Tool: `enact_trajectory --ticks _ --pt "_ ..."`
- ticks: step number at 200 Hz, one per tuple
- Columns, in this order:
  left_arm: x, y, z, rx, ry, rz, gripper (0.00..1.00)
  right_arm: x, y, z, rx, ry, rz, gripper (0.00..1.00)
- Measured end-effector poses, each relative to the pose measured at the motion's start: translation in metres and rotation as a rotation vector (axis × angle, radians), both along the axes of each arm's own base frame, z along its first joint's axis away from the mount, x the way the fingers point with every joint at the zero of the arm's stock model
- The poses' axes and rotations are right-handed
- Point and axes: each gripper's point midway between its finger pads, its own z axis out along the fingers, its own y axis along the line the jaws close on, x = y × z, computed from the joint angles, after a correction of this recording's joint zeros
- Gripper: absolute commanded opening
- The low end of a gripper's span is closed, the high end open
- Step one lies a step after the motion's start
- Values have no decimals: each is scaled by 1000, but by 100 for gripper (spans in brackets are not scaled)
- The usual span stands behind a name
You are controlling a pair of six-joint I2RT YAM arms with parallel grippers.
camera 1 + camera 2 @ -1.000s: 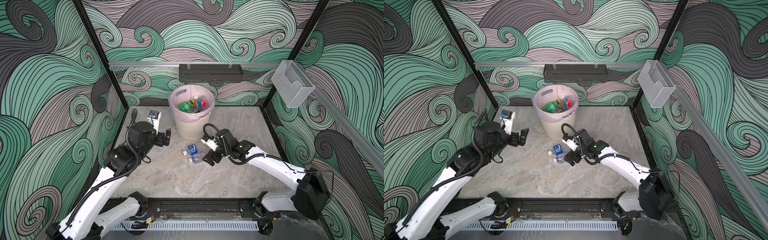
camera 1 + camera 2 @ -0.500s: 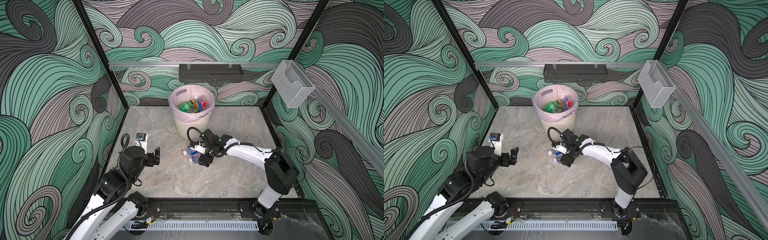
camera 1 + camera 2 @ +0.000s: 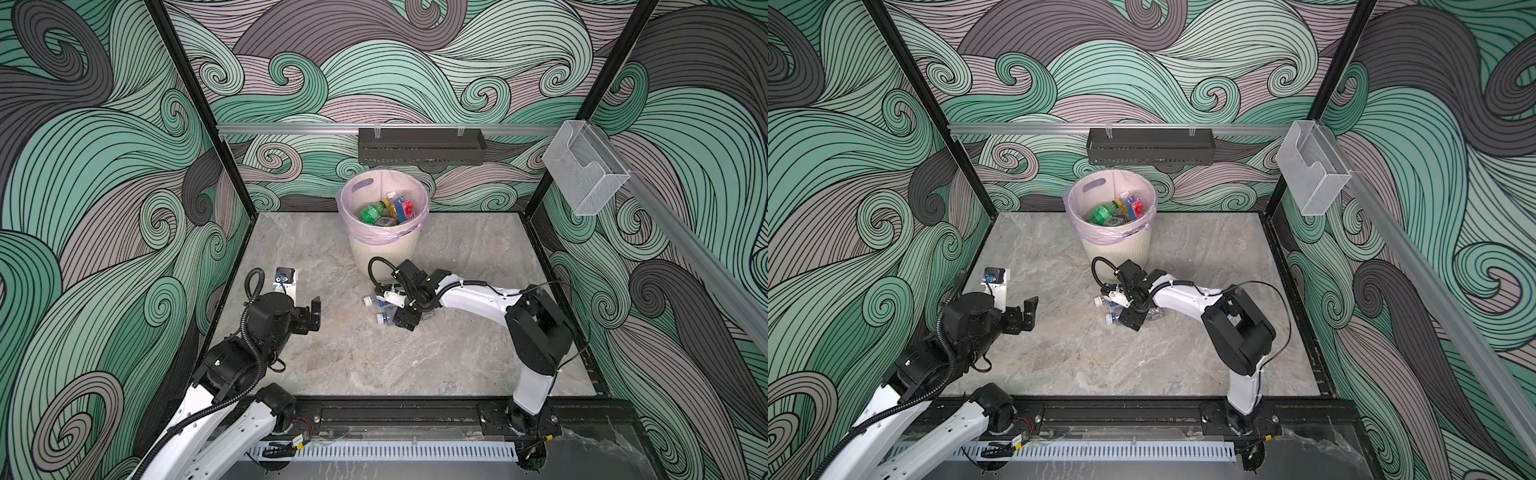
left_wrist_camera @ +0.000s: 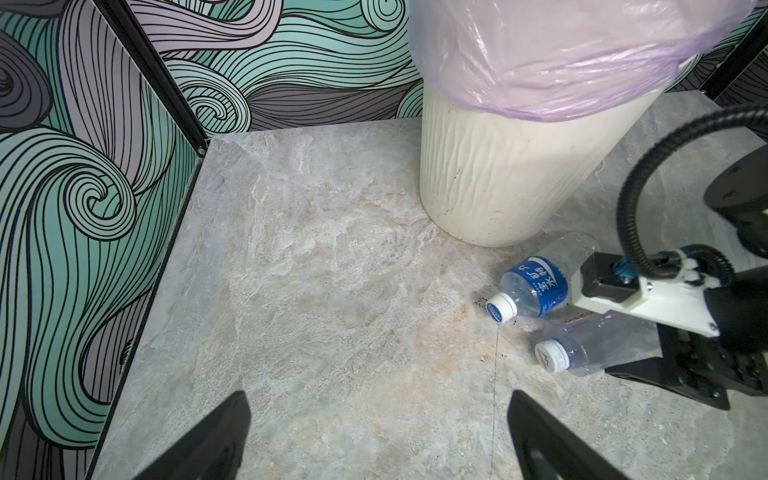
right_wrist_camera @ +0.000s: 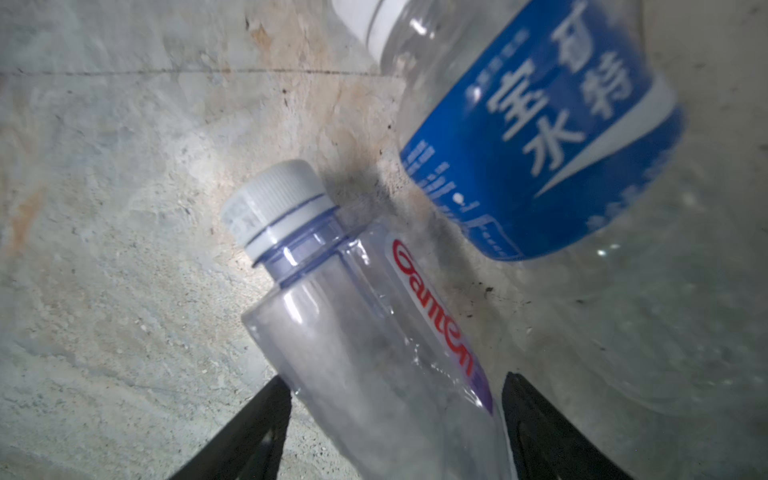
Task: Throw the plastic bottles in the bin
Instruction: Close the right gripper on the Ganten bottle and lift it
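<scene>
— Jaws of the left gripper (image 4: 378,401), how do they stand?
— Wide apart, above the grey stone floor (image 4: 311,270). In both top views this gripper is at the lower left, well apart from the things on the floor.
— And the right gripper (image 5: 393,384)?
— It is at the middle of both top views, low over the floor. In the right wrist view its two black fingers (image 5: 266,415) stand on both sides of a clear bottle (image 5: 353,332) with red letters. This one lies on its side on the floor. If the fingers press on it or only stand beside it, I cannot tell.
— Does something more lie on the floor?
— Yes, a blue-label bottle (image 4: 534,284), also on its side, just beside the clear bottle, between it and the bin (image 3: 384,249).
— Where is the bin?
— Above the middle in both top views, upright, with a pink bag (image 4: 561,54) folded over its rim. Inside it are several bottles (image 3: 372,212), with green, blue and red colours. Behind the bin, on the back wall, hangs a black shelf (image 3: 419,145)
</scene>
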Motion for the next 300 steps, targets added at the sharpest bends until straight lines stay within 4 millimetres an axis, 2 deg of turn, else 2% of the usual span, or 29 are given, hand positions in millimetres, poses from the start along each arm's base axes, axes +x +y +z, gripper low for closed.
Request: enact_trajectory --ticks 19,40,57,124,178,209,256,282,300 --pt "1 -1 -1 4 6 0 99 -5 -3 -12 -30 25 4 80" --pt "3 -2 -2 6 10 0 99 -7 -3 -15 -40 33 7 79" --pt "4 -3 -2 6 9 0 99 -7 -2 -15 -41 32 8 77" --pt "8 -5 -5 3 3 1 98 -9 1 -15 -18 56 -47 58" --pt "8 -3 -18 21 26 7 99 -17 0 -13 11 81 -83 56" --pt "8 -3 -18 18 18 10 99 -27 -4 4 66 80 -127 49" --pt "9 -3 -19 16 15 12 99 -18 3 51 226 12 -233 48" --pt "10 -4 -18 13 8 11 99 -16 -6 63 294 -3 -309 48" --pt "11 -4 -17 11 3 10 99 -15 -20 65 333 -11 -375 47"
